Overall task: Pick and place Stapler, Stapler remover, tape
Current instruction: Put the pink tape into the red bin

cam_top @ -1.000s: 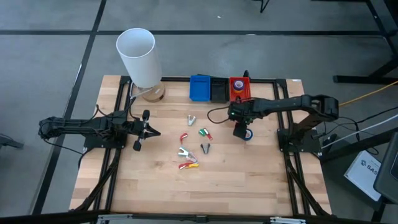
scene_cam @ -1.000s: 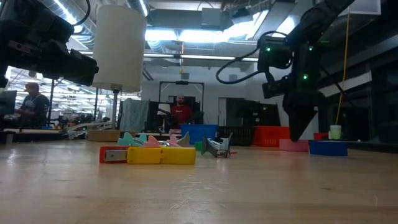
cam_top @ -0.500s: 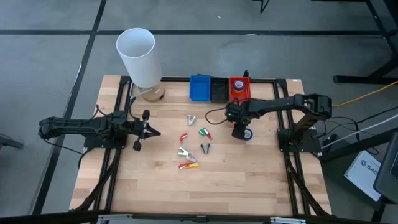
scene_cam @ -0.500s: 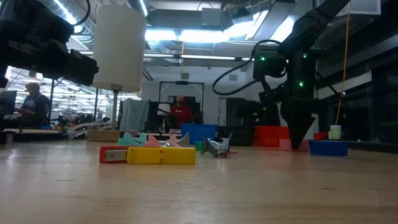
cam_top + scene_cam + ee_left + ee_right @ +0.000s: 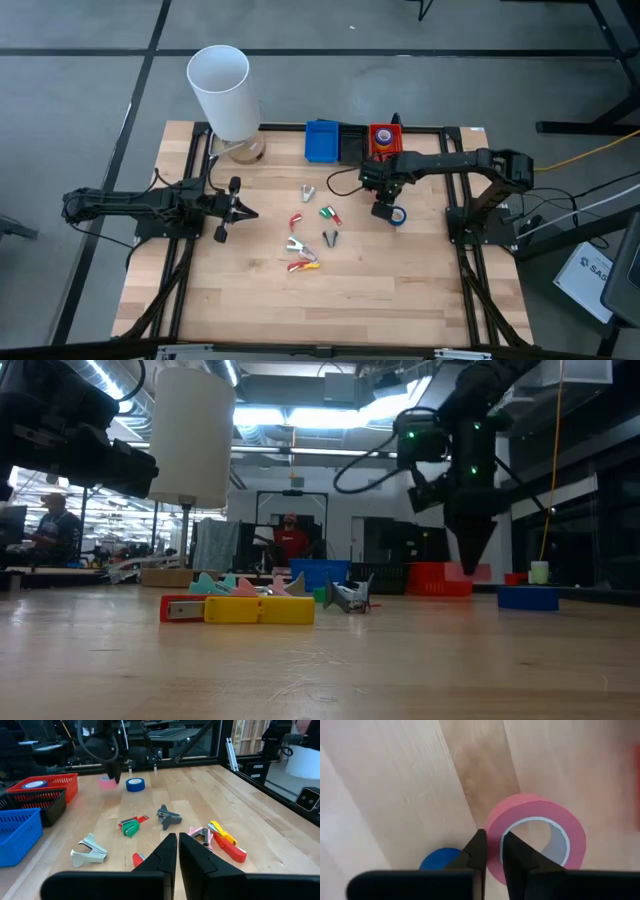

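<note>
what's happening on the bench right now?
The right gripper has its jaws pinched on the wall of a pink ring-shaped tape roll and holds it clear of the wooden table, near the red basket. A blue tape roll lies on the table beside it. The left gripper waits, shut, at the table's left side.

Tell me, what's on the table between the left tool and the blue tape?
Small colourful staple removers and little staplers lie between the left tool and the blue tape, in the high view.
</note>
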